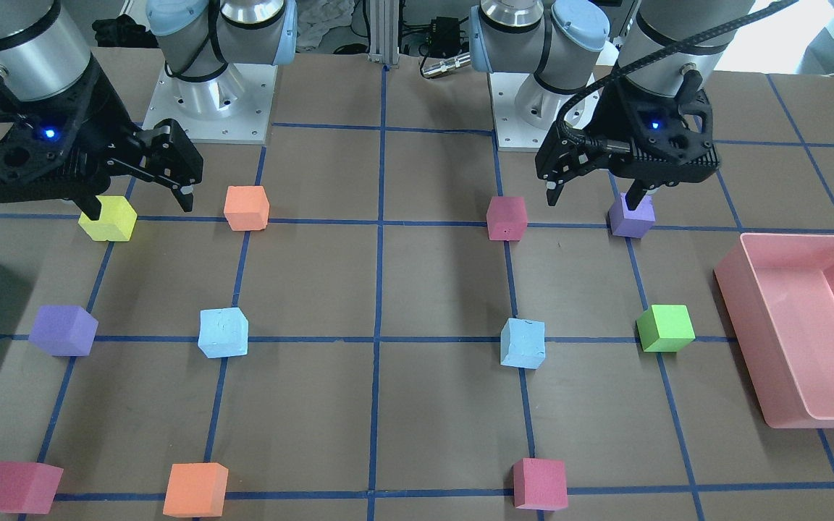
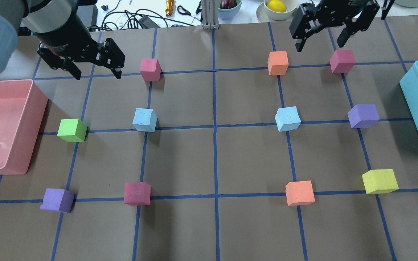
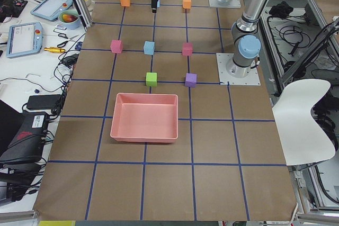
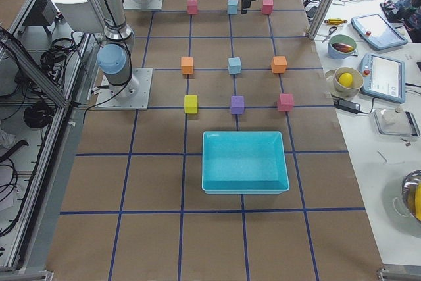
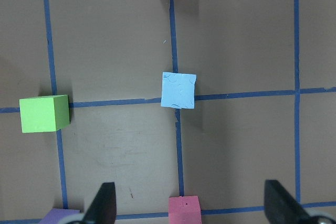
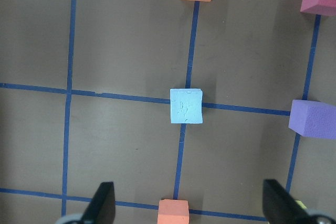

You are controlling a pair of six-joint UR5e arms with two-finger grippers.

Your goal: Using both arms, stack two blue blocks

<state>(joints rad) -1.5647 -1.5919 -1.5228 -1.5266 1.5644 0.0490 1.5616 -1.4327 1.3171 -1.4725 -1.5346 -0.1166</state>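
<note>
Two pale blue blocks sit apart on the brown gridded table: one on my left side (image 2: 144, 119) (image 1: 523, 343) and one on my right side (image 2: 287, 118) (image 1: 224, 332). The left wrist view shows the left one (image 5: 178, 89) below and ahead of the open fingers. The right wrist view shows the right one (image 6: 186, 105) the same way. My left gripper (image 2: 98, 76) (image 1: 593, 202) hangs open and empty above the table. My right gripper (image 2: 319, 46) (image 1: 139, 210) is also open, empty and raised.
A pink bin (image 2: 35, 137) stands at the left edge and a teal bin (image 2: 410, 94) at the right edge. Green (image 2: 72, 129), purple (image 2: 363, 116), red (image 2: 137, 193), orange (image 2: 299, 193) and yellow (image 2: 379, 181) cubes lie around the blue blocks on the grid.
</note>
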